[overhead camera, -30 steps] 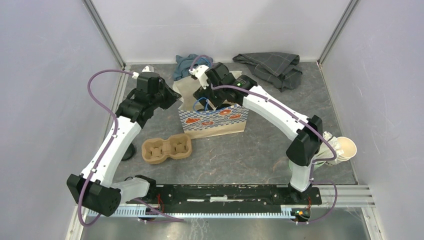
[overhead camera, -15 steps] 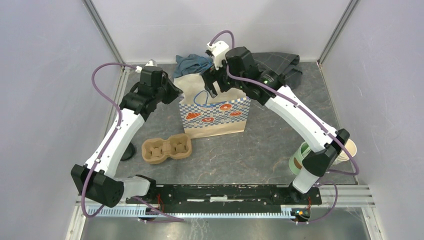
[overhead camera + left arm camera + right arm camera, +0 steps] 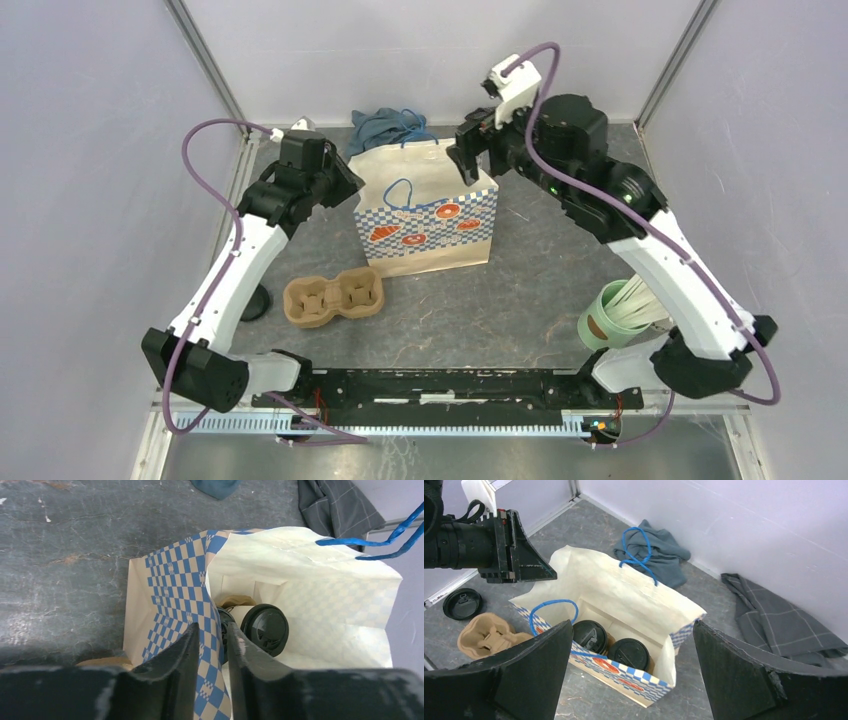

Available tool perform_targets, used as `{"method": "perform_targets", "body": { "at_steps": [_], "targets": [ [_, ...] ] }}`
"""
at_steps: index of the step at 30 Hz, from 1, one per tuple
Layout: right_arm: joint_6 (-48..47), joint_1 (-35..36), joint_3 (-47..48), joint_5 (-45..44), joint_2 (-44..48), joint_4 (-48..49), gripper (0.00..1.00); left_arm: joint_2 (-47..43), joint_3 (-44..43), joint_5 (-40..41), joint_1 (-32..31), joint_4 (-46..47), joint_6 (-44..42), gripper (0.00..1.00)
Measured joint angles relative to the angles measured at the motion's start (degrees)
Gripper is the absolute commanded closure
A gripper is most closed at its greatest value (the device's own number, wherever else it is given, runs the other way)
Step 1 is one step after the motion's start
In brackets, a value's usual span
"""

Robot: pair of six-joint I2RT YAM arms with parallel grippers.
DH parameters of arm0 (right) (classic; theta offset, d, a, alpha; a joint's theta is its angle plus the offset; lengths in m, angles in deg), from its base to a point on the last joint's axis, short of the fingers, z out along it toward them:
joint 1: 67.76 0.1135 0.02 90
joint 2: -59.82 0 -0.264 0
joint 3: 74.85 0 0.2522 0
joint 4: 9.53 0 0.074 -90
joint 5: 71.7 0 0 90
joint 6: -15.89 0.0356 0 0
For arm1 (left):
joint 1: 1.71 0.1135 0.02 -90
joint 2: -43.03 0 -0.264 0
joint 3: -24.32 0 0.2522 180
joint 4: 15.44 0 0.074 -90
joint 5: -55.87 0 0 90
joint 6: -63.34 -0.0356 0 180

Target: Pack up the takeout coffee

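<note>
Two takeout coffee cups with black lids (image 3: 590, 636) (image 3: 630, 653) stand side by side inside the blue-checked paper bag (image 3: 430, 225). One lid (image 3: 265, 629) shows fully in the left wrist view; the other is half hidden behind the bag's wall (image 3: 172, 595). My left gripper (image 3: 212, 630) (image 3: 350, 190) straddles that left wall with its jaws slightly parted, so it is open. High over the bag's far right corner, my right gripper (image 3: 632, 625) (image 3: 468, 155) is wide open and holds nothing.
A cardboard cup carrier (image 3: 333, 296) and a loose black lid (image 3: 257, 303) lie left of the bag. A mint-green cup with white sticks (image 3: 610, 315) stands near the right arm's base. A blue cloth (image 3: 385, 125) and a grey cloth (image 3: 784, 625) lie at the back.
My right gripper has risen out of the bag toward the back right, opening wider. The left jaws have parted on the bag's wall. The bag's mouth now stands open.
</note>
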Motion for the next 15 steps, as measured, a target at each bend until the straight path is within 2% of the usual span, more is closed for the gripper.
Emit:
{"method": "perform_targets", "body": {
  "at_steps": [9, 15],
  "targets": [
    [-0.5, 0.0, -6.0, -4.5, 6.8, -2.5, 0.03, -2.1, -2.8, 0.9, 0.0, -3.0, -2.8, 0.24],
    [0.1, 0.0, -7.2, -10.1, 10.6, -12.6, 0.03, -6.4, -7.6, 1.0, 0.0, -5.2, -6.6, 0.11]
  ]
}}
